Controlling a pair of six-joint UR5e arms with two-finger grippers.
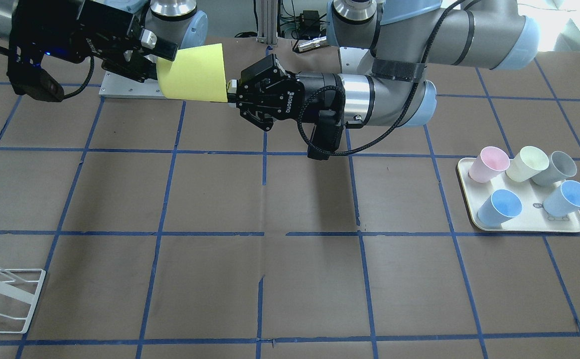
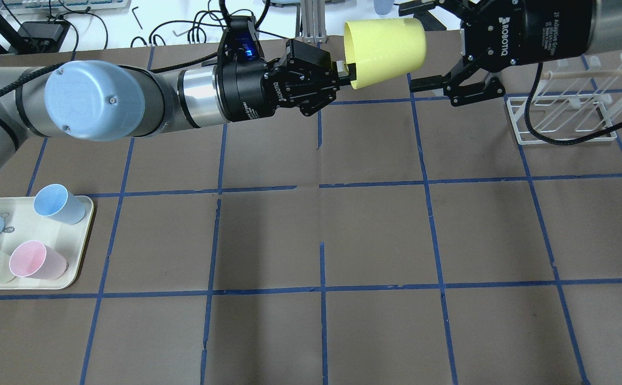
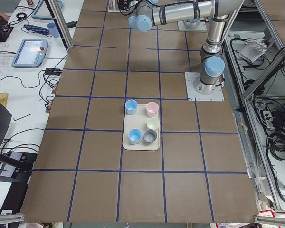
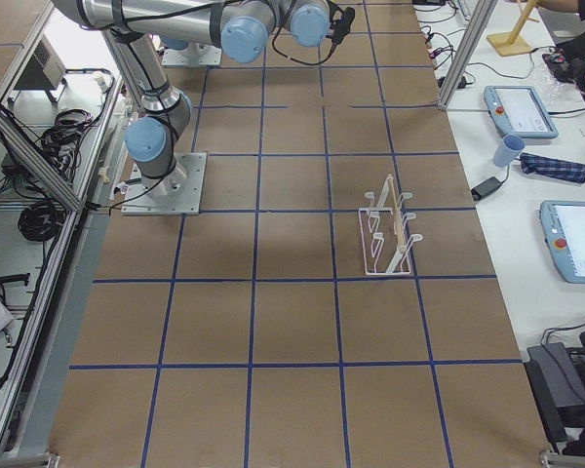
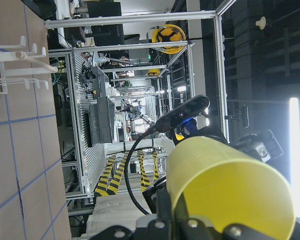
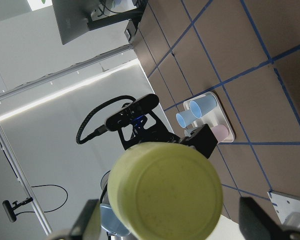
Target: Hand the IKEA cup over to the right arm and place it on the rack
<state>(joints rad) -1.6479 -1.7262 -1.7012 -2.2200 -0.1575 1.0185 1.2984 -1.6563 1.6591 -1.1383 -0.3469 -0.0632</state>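
The yellow IKEA cup [image 2: 386, 51] lies on its side in the air above the middle of the table. It also shows in the front-facing view [image 1: 193, 75]. My left gripper [image 2: 347, 70] is shut on its rim, one finger inside the mouth. My right gripper [image 2: 408, 45] is open, and its two fingers straddle the cup's narrow base. The right wrist view shows the base [image 6: 165, 195] centred between the fingers, with a gap on each side. The white wire rack [image 2: 562, 117] stands on the table under the right arm, nothing hung on it.
A cream tray [image 1: 534, 222] on the robot's left holds several upright cups: a pink one [image 1: 489, 164], a pale cream one [image 1: 526, 162], a grey one and two blue ones. Blue tape lines grid the brown tabletop.
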